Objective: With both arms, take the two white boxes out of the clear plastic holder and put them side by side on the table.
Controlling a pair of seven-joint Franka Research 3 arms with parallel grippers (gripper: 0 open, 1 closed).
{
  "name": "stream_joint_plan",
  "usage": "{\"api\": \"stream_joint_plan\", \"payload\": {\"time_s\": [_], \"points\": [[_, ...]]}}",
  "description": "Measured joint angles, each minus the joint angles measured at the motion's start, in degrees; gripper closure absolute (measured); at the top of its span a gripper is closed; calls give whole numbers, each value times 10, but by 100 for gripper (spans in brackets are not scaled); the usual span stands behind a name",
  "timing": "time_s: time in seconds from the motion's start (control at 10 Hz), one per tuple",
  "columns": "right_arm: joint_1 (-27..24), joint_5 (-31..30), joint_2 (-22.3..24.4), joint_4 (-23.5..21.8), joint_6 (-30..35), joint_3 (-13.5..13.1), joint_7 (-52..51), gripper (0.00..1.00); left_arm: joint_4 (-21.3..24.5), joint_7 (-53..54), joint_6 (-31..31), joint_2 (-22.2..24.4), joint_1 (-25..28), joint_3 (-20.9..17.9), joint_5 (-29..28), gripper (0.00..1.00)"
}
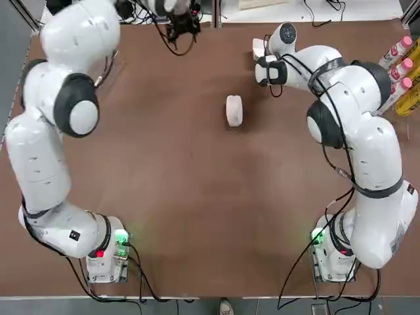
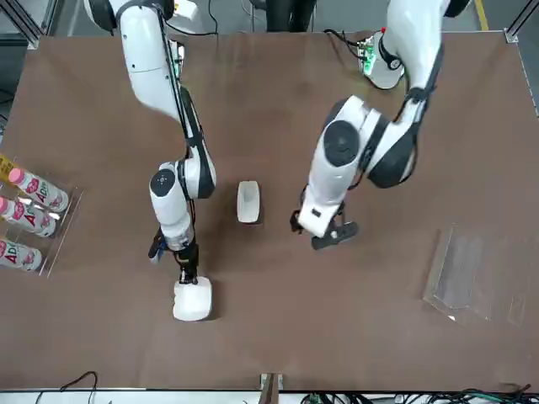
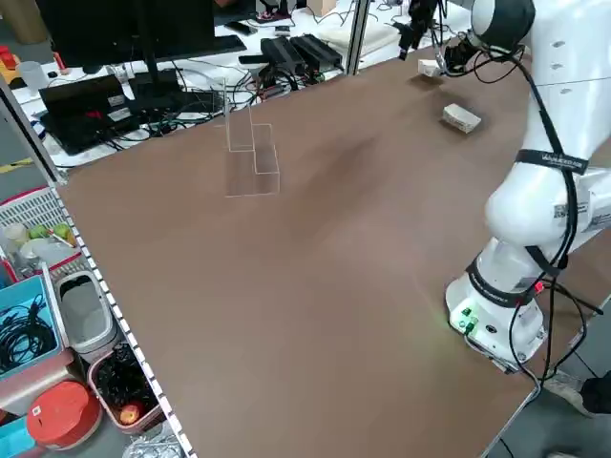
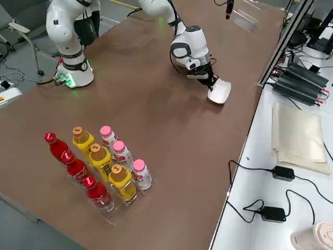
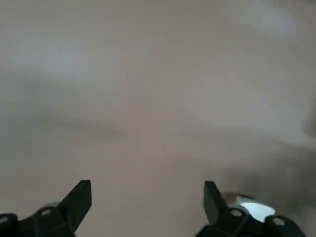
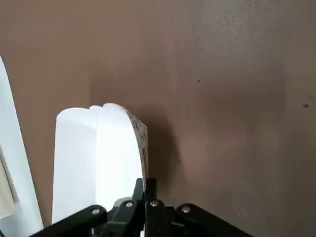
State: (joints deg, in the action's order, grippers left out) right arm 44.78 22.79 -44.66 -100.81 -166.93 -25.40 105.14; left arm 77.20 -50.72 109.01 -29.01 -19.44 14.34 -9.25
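White box point(image 2: 192, 300) in R jaws point(image 2: 188, 277), other point(image 2: 248, 202) on tbl point(image 2: 337, 320) nr ctr.

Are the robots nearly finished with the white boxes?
Nearly, I think. Both boxes are out of the clear holder. One box lies on the table. The right end effector grips the other box. That one still needs setting beside the first and letting go.

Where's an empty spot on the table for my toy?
Between the clear holder and the standing-alone white box, there's bare table. It's crowded by the bottles and where the right gripper holds the other box.
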Motion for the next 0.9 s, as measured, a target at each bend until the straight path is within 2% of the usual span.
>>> {"api": "stream_joint_plan", "payload": {"time_s": [0.4, 0.6, 0.9], "points": [[57, 0, -17, 0, 9, -54, 27, 98, 122, 153, -18, 121, 106, 1, 6, 0], [78, 0, -23, 0, 26, -75, 47, 98, 146, 231, -64, 167, 134, -1, 23, 0], [82, 0, -23, -1, 31, -84, 55, 96, 151, 333, -111, 209, 182, -3, 52, 0]]}}
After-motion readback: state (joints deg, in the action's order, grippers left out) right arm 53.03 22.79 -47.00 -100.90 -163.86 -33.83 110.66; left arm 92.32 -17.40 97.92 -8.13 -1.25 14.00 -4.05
